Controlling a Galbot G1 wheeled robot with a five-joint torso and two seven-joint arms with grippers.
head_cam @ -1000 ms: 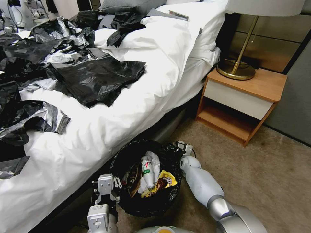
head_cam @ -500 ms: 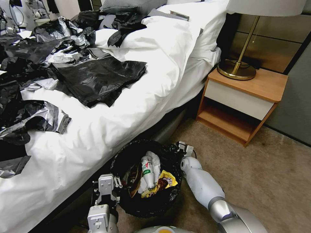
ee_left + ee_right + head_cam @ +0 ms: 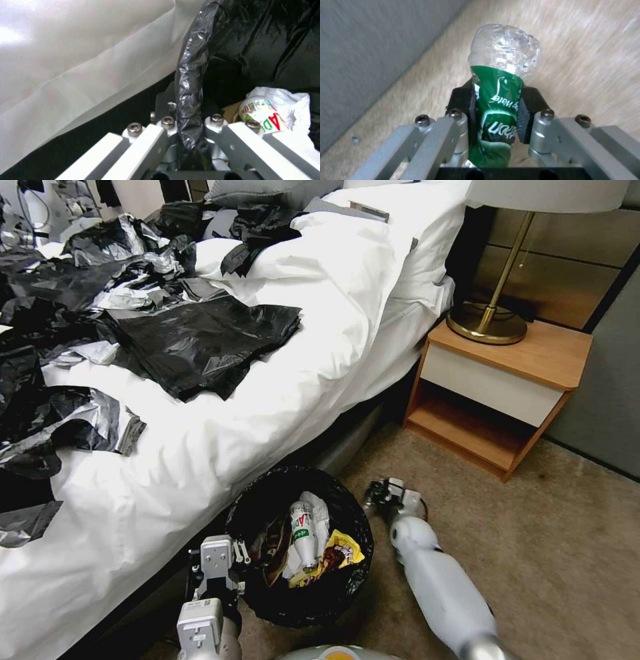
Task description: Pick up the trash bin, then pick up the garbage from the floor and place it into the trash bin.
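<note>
Green-labelled plastic bottle [image 3: 498, 100] is clamped in the right gripper [image 3: 496, 110] above the floor [image 3: 533, 553], just beside the trash bin [image 3: 263, 607], whose rim is pinched by the left gripper [image 3: 190, 130], apparently to steady it for the drop.

One trash bin [image 3: 300, 593] is held up off the floor [image 3: 533, 553]. Two bottles are counted: one white-labelled bottle [image 3: 305, 537] lying inside the bin, and one green-labelled bottle [image 3: 496, 105] clamped in the right pincer [image 3: 496, 110]. Also in the bin lie one yellow snack wrapper [image 3: 343, 550], one crumpled white paper [image 3: 317, 510] and one brown card scrap [image 3: 277, 560]. Two pincers are present: the right one and the left pincer [image 3: 188, 140], closed on the bin's rim. There is one lamp [image 3: 493, 307] on one nightstand [image 3: 497, 387], and one bed [image 3: 267, 400].
</note>
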